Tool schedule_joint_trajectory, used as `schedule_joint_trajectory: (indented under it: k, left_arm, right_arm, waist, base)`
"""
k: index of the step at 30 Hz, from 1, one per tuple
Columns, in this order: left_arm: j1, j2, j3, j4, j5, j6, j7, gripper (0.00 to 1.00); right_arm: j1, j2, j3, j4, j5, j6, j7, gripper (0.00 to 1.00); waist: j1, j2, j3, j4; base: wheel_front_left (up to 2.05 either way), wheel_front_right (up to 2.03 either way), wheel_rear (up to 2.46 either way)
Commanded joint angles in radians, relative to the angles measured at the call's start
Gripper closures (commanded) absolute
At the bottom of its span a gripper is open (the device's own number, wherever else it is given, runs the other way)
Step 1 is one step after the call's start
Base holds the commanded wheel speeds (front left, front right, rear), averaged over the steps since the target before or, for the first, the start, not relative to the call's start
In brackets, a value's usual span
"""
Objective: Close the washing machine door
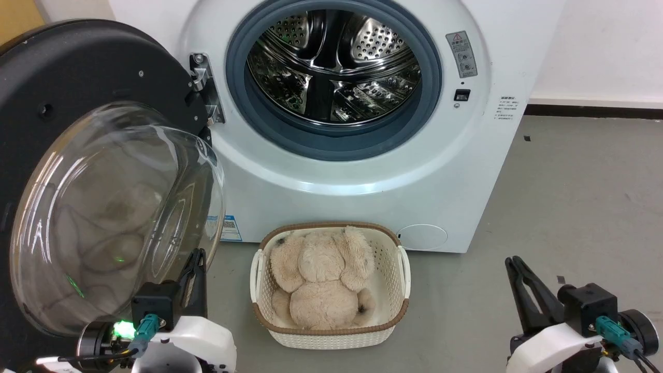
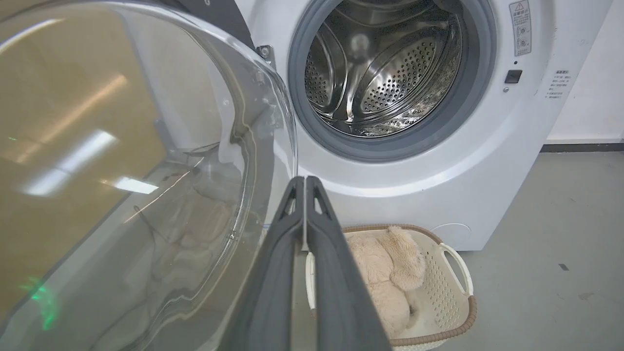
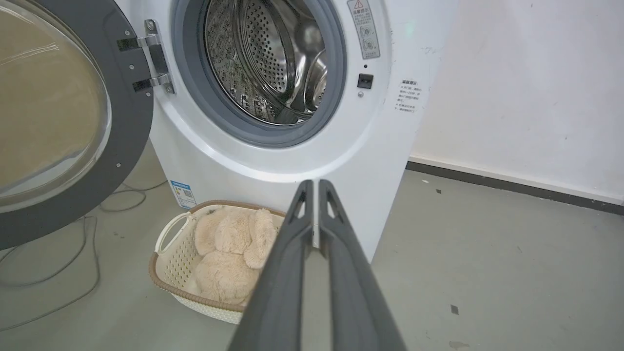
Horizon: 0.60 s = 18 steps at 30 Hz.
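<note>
The washing machine stands white ahead, its grey-ringed steel drum exposed. The washing machine door hangs swung wide to the left on its hinge, the clear glass bowl window bulging toward me. My left gripper is shut and holds nothing, its tips just right of the glass bowl's edge. My right gripper, low at the right over the floor, is shut with nothing in it.
A white woven basket holding a beige plush toy sits on the grey floor right before the machine. Cables trail on the floor under the door. A white wall rises to the right.
</note>
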Motion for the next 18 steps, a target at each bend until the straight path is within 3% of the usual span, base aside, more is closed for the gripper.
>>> schedule_joint_trajectory:
  k: [1, 12, 13, 14, 18]
  left_arm:
    - [0.0, 0.0, 0.0, 0.0, 0.0, 0.001, 0.0, 0.0]
    - [-0.001, 0.0, -0.011, 0.002, -0.004, 0.031, -0.022, 0.0]
    - [-0.001, 0.0, -0.013, 0.001, -0.004, 0.034, -0.024, 0.71]
    - [-0.002, 0.0, -0.014, 0.001, -0.004, 0.036, -0.026, 1.0]
    - [-0.009, 0.002, -0.02, 0.001, -0.003, 0.041, -0.034, 1.0]
  right_arm:
    - [0.0, 0.0, 0.0, 0.0, 0.0, 0.0, 0.0, 0.0]
    - [-0.001, 0.0, -0.015, 0.001, 0.015, 0.0, -0.022, 0.0]
    - [-0.001, 0.0, -0.017, 0.001, 0.017, 0.0, -0.024, 0.0]
    - [-0.001, 0.0, -0.018, 0.001, 0.018, 0.0, -0.026, 0.0]
    - [-0.001, 0.0, -0.024, 0.0, 0.024, 0.0, -0.034, 0.0]
  waist:
    - [0.0, 0.0, 0.0, 0.0]
    - [0.0, 0.0, 0.003, 0.001]
    - [0.0, 0.0, 0.003, 0.001]
    - [0.0, 0.0, 0.003, 0.002]
    - [0.0, 0.0, 0.004, 0.006]
  base:
    - [0.0, 0.0, 0.0]
    - [0.0, 0.0, 0.0]
    - [0.0, 0.0, 0.0]
    - [0.0, 0.0, 0.0]
    - [0.0, 0.0, 0.0]
